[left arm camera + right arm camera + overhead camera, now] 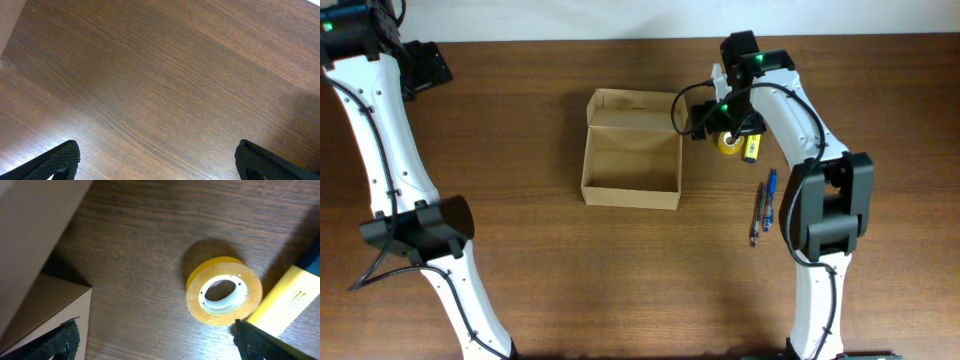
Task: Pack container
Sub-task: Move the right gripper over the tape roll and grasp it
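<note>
Packing unstarted: container (630, 197) open, empty, near the table's (550, 300) far edge; tape roll (197, 287), marker (285, 302), pens (763, 207) lie outside it. Right gripper (157, 345) gapes over the tape roll; left gripper (157, 160) gapes, idle.

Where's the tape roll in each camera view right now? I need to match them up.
Overhead: tape roll right of centre, just right of the box.
Left wrist: not in it; only table.
Right wrist: tape roll right of centre.
Shared landmark: the box, at the left edge of the right wrist view.
</note>
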`<state>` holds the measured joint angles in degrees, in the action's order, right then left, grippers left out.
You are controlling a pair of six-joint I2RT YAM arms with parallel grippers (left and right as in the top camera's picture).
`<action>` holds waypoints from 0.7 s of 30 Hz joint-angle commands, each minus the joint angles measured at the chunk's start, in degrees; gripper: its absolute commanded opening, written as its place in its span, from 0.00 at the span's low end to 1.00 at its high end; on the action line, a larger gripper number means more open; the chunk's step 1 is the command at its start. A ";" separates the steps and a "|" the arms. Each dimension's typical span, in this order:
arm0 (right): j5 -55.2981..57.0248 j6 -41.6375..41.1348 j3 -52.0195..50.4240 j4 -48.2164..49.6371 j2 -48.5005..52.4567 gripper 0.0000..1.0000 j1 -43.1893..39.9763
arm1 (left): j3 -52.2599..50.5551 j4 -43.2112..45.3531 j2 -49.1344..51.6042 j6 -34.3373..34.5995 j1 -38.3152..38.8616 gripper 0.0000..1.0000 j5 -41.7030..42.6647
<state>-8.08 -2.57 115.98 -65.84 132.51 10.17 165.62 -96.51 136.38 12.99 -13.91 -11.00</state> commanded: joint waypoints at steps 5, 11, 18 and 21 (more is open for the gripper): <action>-0.28 0.63 0.26 -0.37 3.30 0.90 0.26 | -0.26 -0.15 -1.73 -0.87 -0.24 1.00 -0.39; 2.49 0.63 0.26 0.07 3.34 0.83 0.26 | -0.26 -0.15 -1.73 -0.87 -0.24 1.00 -0.39; 3.19 0.79 0.26 0.37 4.59 0.79 0.26 | -0.26 -0.15 -1.73 -0.87 -0.24 1.00 -0.39; 3.19 0.79 0.26 0.50 5.40 0.79 0.26 | -0.26 -0.15 -1.73 -0.87 -0.24 1.00 -0.39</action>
<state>-5.85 -2.31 115.98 -65.56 135.94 10.17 165.62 -96.51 136.38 12.99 -13.91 -11.00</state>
